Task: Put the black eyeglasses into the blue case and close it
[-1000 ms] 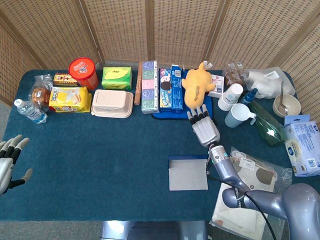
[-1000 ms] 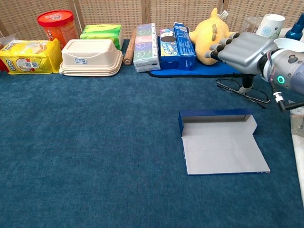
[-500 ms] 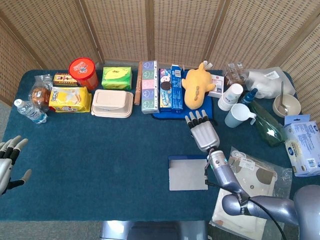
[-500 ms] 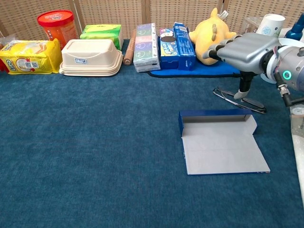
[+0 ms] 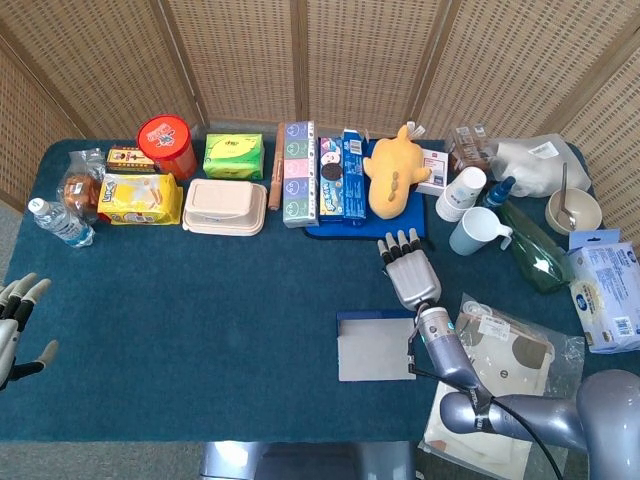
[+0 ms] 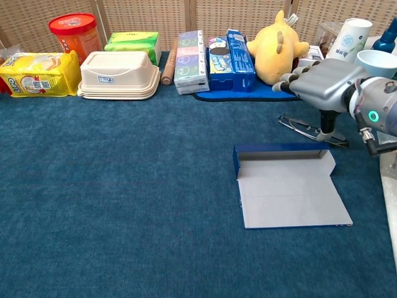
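At the far left edge of the head view, the left robot hand hangs off the side of the table with its fingers spread and nothing in them, apparently parked out of the way while the other arm works.

Along the back of the table stands a row of goods that play no part in the task: one water bottle, one yellow snack pack, one red tub, one green packet, one cream lidded box and one yellow plush toy.

Toward the middle right lies the single blue case, open, its grey inside facing up and its flap laid flat toward the robot, so the way in is free.

Just behind the case, the one pair of black eyeglasses rests on the table, near the case's rear wall but apart from it. The right robot hand is directly over them, palm down, the thumb reaching down to the frame. Whether it actually pinches the glasses or only touches them, I cannot tell; the other fingers reach forward. It is likely there to pick the glasses up.

At the right stand two cups, one white and one pale blue.
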`<action>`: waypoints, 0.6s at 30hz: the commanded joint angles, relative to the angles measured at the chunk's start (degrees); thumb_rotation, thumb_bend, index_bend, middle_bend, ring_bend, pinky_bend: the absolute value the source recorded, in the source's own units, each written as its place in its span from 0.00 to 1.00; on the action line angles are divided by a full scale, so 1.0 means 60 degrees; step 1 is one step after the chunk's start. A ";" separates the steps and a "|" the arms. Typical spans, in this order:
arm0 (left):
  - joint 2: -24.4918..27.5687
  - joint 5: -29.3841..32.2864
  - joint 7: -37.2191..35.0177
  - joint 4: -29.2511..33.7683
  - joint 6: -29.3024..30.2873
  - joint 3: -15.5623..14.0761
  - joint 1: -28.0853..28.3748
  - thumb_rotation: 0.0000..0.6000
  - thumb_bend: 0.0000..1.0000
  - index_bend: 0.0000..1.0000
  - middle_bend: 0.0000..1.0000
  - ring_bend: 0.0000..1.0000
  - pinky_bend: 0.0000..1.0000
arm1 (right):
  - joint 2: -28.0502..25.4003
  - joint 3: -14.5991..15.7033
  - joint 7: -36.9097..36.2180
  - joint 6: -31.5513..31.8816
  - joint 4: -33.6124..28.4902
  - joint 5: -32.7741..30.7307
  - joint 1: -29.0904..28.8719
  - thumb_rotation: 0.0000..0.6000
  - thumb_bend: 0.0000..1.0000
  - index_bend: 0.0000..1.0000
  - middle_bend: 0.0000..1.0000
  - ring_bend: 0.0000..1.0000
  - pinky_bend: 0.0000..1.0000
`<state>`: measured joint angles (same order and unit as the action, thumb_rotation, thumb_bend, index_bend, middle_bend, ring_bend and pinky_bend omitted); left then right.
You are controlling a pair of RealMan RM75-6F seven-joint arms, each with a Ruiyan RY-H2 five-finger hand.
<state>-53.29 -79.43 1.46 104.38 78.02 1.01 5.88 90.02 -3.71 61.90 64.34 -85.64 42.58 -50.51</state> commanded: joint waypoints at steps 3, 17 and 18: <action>-0.0005 -0.0035 0.0009 0.0018 0.0012 0.0018 0.0019 1.00 0.32 0.02 0.00 0.00 0.00 | -0.0176 0.0304 0.0202 0.0035 0.0129 0.0158 0.0110 0.96 0.00 0.00 0.04 0.00 0.11; 0.0004 -0.0106 0.0131 0.0179 0.0111 0.0009 -0.0007 1.00 0.32 0.02 0.00 0.00 0.00 | -0.0301 0.0284 -0.0395 -0.0097 0.0780 0.1005 0.0271 0.96 0.00 0.00 0.04 0.00 0.11; 0.0011 -0.0112 0.0127 0.0179 0.0123 0.0004 -0.0016 1.00 0.32 0.02 0.00 0.00 0.00 | -0.0322 0.0250 -0.0423 -0.0090 0.0715 0.1002 0.0283 0.96 0.00 0.00 0.04 0.00 0.11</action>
<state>-53.23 -80.10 2.22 105.45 78.75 1.04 5.79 88.18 -2.04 59.51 63.79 -81.10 48.57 -48.89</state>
